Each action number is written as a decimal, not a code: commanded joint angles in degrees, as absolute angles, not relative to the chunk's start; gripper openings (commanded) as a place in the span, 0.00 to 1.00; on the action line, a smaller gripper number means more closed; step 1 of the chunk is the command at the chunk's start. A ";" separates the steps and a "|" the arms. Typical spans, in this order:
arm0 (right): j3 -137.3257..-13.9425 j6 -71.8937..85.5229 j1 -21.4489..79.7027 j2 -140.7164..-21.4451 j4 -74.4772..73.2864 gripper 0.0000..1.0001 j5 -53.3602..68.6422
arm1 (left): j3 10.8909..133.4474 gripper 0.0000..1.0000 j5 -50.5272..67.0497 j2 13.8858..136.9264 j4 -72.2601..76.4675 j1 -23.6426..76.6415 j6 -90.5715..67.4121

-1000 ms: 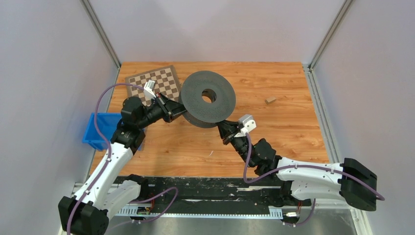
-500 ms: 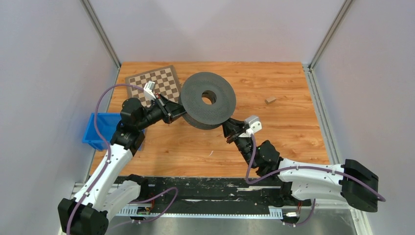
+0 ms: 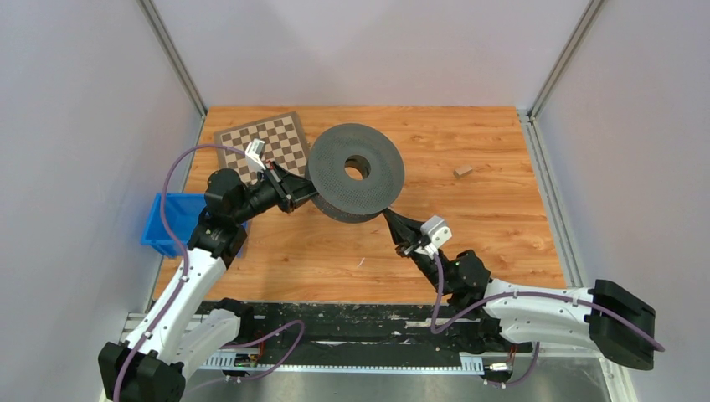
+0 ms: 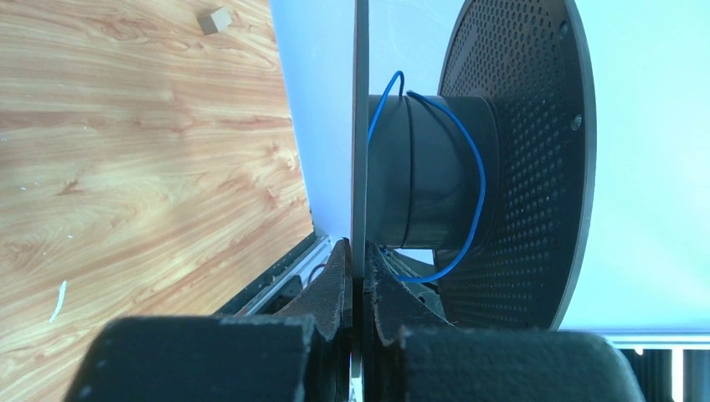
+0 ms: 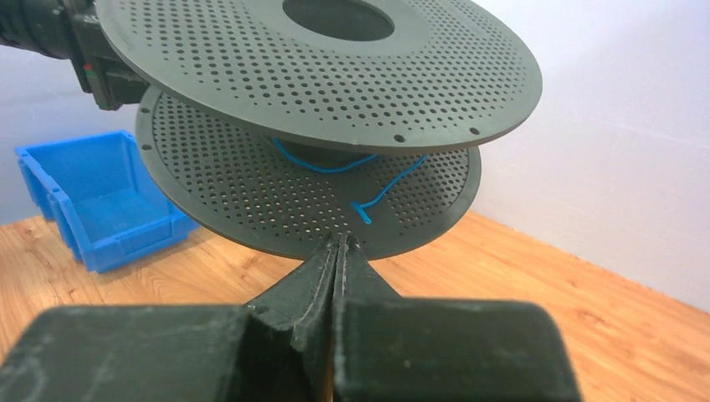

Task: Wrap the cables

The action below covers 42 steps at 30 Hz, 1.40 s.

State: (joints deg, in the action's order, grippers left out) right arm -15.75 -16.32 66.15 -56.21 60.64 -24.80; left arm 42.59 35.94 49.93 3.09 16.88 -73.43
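The dark grey two-disc spool is held tilted above the table. My left gripper is shut on the rim of one disc, which runs between the jaws in the left wrist view. The thin blue cable lies in loose turns round the hub. In the right wrist view its free end hangs on the lower disc. My right gripper is shut and empty, its tip just below the lower disc's rim, apart from the cable end.
A blue bin sits at the table's left edge. A chessboard mat lies at the back left. A small wooden block lies at the back right. Grey walls enclose the table.
My right arm has drawn back slightly toward the near right. The cable end is out of its jaws. The left arm and the spool have barely moved.
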 commanded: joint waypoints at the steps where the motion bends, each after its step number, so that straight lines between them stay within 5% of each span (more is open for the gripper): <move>1: -17.29 -20.45 65.76 -53.24 60.35 0.00 -21.10 | 43.72 0.00 37.16 48.14 10.05 17.05 -76.05; 7: -15.94 -18.16 64.88 -52.30 60.13 0.00 -21.90 | 43.51 0.00 37.31 48.26 10.93 17.04 -76.76; 11: -15.45 -18.31 64.54 -52.36 61.38 0.18 -21.70 | 43.57 0.00 37.83 48.44 11.36 17.02 -77.20; 18: -16.38 -19.84 64.18 -52.12 61.29 0.27 -18.53 | 43.77 0.00 37.96 48.57 11.43 16.99 -77.34; 42: -18.63 -18.66 64.12 -54.10 65.98 0.27 -21.33 | 43.38 0.00 38.07 48.83 11.65 17.05 -77.26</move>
